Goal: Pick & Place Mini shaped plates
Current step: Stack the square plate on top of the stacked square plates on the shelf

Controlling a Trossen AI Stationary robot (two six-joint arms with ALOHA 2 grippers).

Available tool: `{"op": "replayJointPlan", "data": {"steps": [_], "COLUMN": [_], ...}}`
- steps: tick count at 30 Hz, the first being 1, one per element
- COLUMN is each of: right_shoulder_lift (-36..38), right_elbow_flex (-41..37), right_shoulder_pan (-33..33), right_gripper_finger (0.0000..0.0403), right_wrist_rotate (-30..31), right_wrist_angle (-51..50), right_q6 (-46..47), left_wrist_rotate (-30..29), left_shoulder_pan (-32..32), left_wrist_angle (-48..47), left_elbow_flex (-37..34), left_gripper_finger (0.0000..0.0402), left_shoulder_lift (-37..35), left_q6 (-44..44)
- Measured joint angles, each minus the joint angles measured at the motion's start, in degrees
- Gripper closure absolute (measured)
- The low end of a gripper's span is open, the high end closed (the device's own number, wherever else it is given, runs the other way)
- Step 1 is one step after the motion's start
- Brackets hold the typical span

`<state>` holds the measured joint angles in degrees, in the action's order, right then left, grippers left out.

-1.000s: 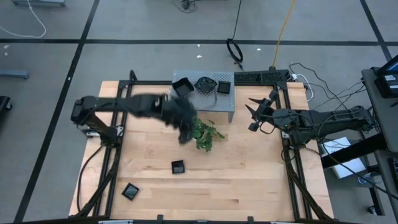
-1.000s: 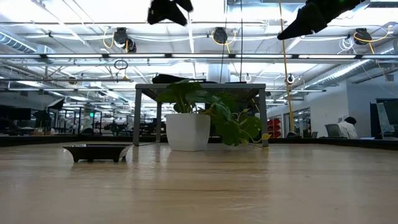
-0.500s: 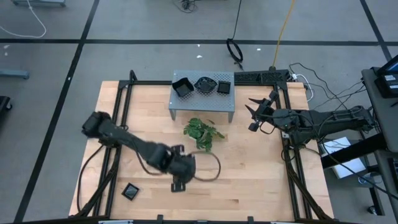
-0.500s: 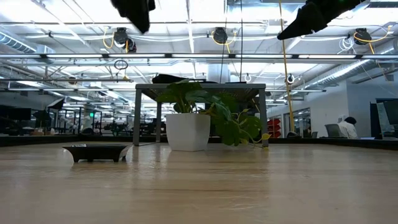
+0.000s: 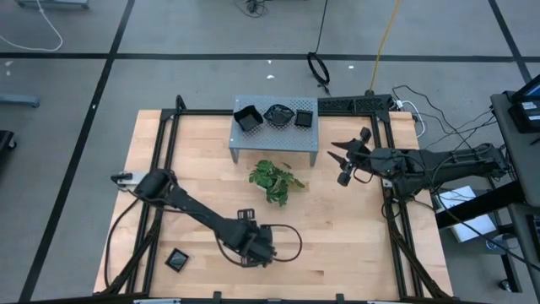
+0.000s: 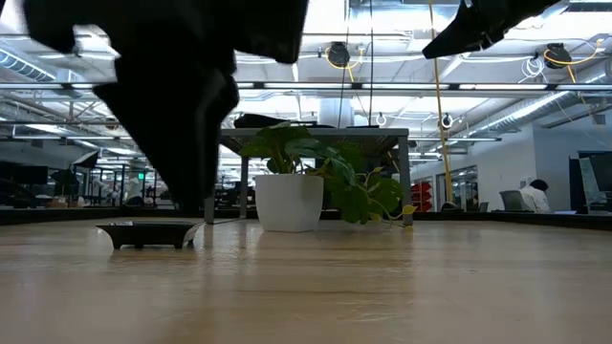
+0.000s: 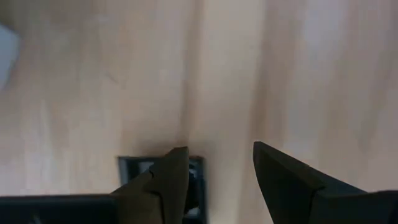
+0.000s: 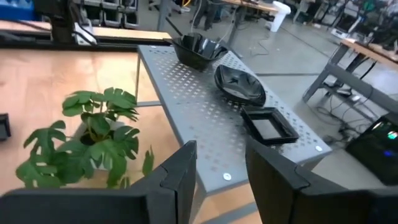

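A small square black plate [image 7: 132, 167] lies flat on the wooden table, partly hidden behind one finger of my left gripper [image 7: 217, 168]. That gripper [image 5: 253, 245] hangs open just above the table's near middle, pointing down, with the plate [image 6: 148, 232] off to one side of its gap. A second black plate [image 5: 176, 259] lies near the front left corner. Three more plates [image 5: 276, 115] sit on the grey perforated stand [image 5: 274, 139]. My right gripper [image 5: 346, 156] stands open in the air at the right, facing the stand [image 8: 199, 118].
A green leafy plant in a white pot [image 5: 274, 180] stands just in front of the stand, mid-table. A black metal frame [image 5: 160, 152] runs along the table's sides. Bare wood lies to the right of the left gripper and along the near edge.
My left gripper has swung from beside the stand and plant toward the table's near edge and sunk low over the square plate, tipping to point down; it has stayed open. My right gripper has rolled a little in place.
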<state>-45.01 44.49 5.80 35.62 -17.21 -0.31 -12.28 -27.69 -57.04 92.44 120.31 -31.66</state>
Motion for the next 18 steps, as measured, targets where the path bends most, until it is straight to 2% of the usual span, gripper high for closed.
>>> {"op": "replayJointPlan", "data": {"steps": [4, 14, 18], "right_shoulder_lift": [0.0, 0.0, 0.0], "right_elbow_flex": [0.0, 0.0, 0.0], "right_shoulder_pan": [0.6, 4.0, 4.7], "right_gripper_finger": [0.0277, 0.0277, 0.0277], "right_wrist_rotate": [0.1, 0.1, 0.1], "right_wrist_angle": [-0.2, -0.6, -0.7], "right_q6": [1.4, 1.3, 1.4], "left_wrist_rotate": [-1.5, -0.4, -0.2], "left_shoulder_pan": [0.5, 0.2, -0.2], "left_wrist_angle": [-1.2, -8.9, -7.4], "left_elbow_flex": [0.0, 0.0, -1.1], "left_gripper_finger": [0.0218, 0.0218, 0.0218], "left_shoulder_lift": [1.5, 2.4, 2.3], "left_q6": [-2.1, -8.6, -8.4]}}
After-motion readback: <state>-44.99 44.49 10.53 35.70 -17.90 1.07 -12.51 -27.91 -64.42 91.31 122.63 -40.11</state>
